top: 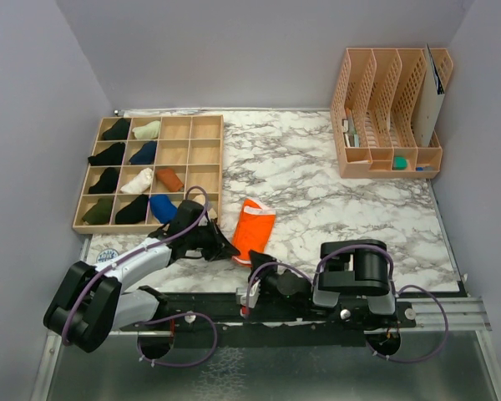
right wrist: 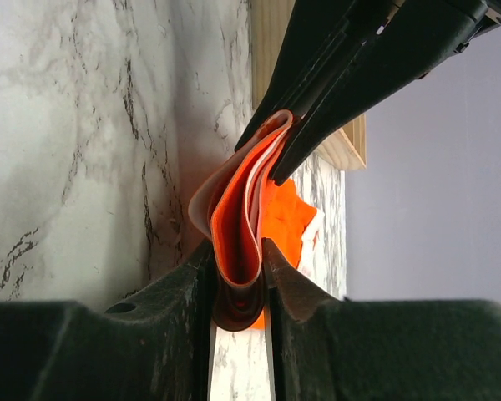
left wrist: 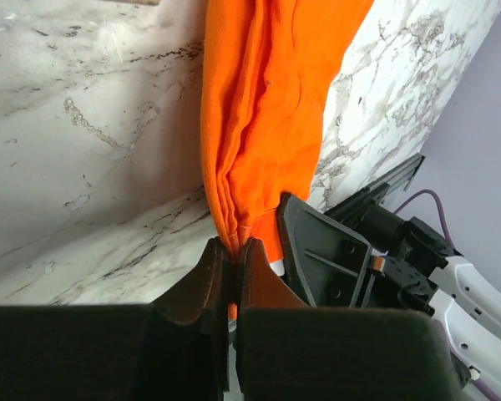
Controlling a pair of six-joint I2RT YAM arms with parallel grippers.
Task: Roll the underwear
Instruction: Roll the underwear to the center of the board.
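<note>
Orange underwear (top: 254, 227) lies on tabletop (top: 342, 200), long axis near-to-far. We see left claw (left wrist: 234, 251) clenched on its near end, right claw (right wrist: 238, 255) pinching fold just beside; cloth stretches far from both.

Soft, even light from overhead fills the top view, keeping the marble table (top: 334, 192) bright, with faint shadows under the arms and a dull sheen on the metal strip (top: 275, 372) along the bottom. In the wrist views the orange underwear (left wrist: 267, 109) reads vivid and sharp at mid-frame. The left gripper's fingers (left wrist: 184, 292) and the right gripper's fingers (right wrist: 175, 301) sink into dark, soft-edged masses along the lower edge, perhaps too near the lens.
</note>
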